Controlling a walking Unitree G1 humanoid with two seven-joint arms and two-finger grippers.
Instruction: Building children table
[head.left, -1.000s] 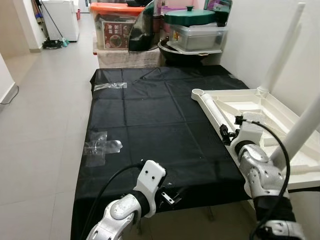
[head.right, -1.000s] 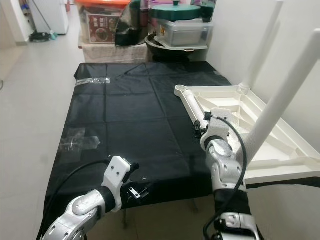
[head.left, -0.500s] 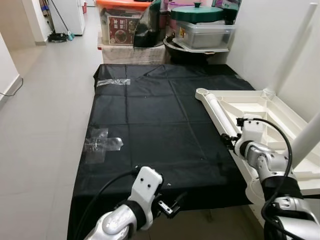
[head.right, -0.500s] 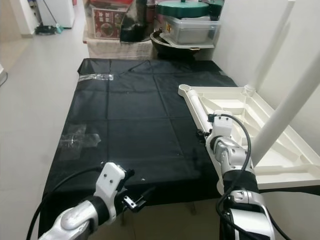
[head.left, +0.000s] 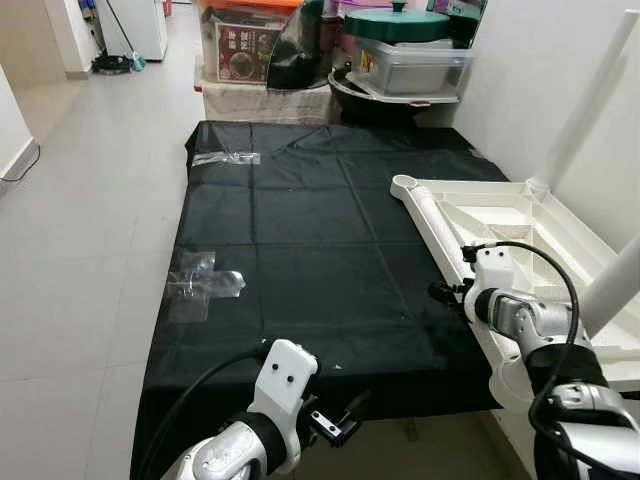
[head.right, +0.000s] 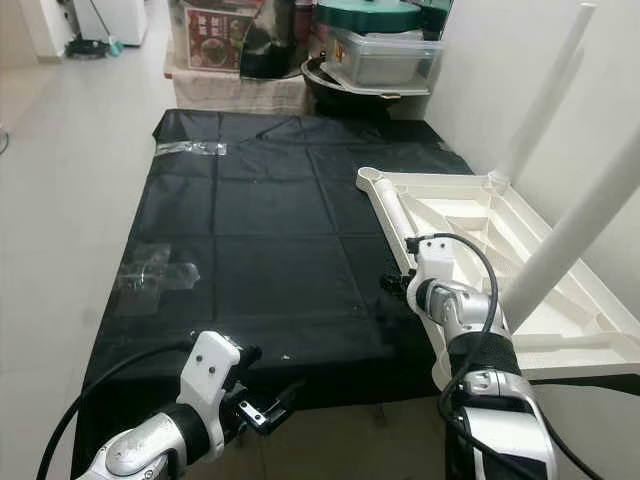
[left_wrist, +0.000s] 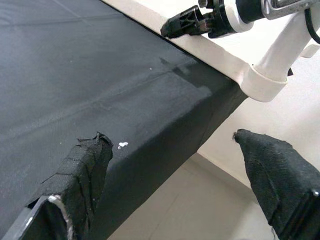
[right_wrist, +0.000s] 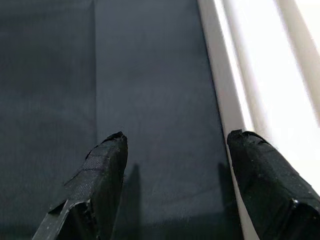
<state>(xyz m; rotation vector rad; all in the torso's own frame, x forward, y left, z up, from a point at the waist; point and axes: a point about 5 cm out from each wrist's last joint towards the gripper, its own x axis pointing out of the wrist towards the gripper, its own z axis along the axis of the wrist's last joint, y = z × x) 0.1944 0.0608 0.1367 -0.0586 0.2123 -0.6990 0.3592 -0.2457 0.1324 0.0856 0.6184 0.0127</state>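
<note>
A black cloth (head.left: 300, 250) is covering the table, and the upturned white table top (head.left: 520, 240) is lying along its right edge, two legs standing up at its far right and near left. The loose leg (head.left: 430, 225) is lying lengthwise, near to far, on the top's left rim. The right gripper (head.left: 440, 292), fingers spread, is hovering just left of it, farther than the left gripper (head.left: 345, 415), also spread, at the cloth's near edge.
</note>
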